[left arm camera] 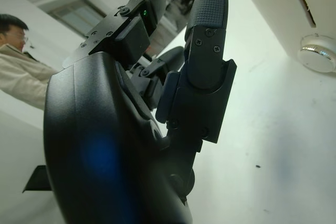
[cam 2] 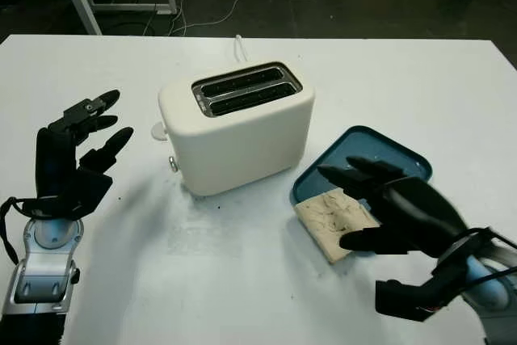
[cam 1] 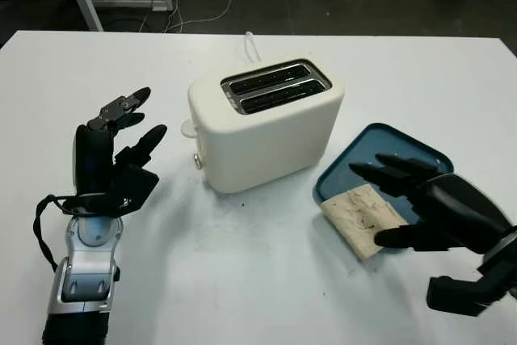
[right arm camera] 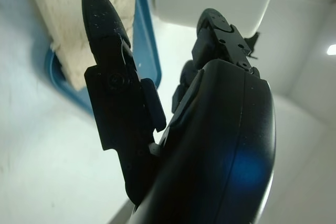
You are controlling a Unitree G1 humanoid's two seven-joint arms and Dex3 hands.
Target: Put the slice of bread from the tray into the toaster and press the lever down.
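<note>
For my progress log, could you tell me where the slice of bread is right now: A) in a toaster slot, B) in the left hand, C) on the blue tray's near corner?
C: the slice of bread lies on the blue tray, overhanging its near corner, with the open right hand over it.

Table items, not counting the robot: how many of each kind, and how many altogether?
Toaster: 1
Tray: 1
Bread slice: 1
Total: 3

The bread lies on the tray's near corner, overhanging onto the table.
</note>
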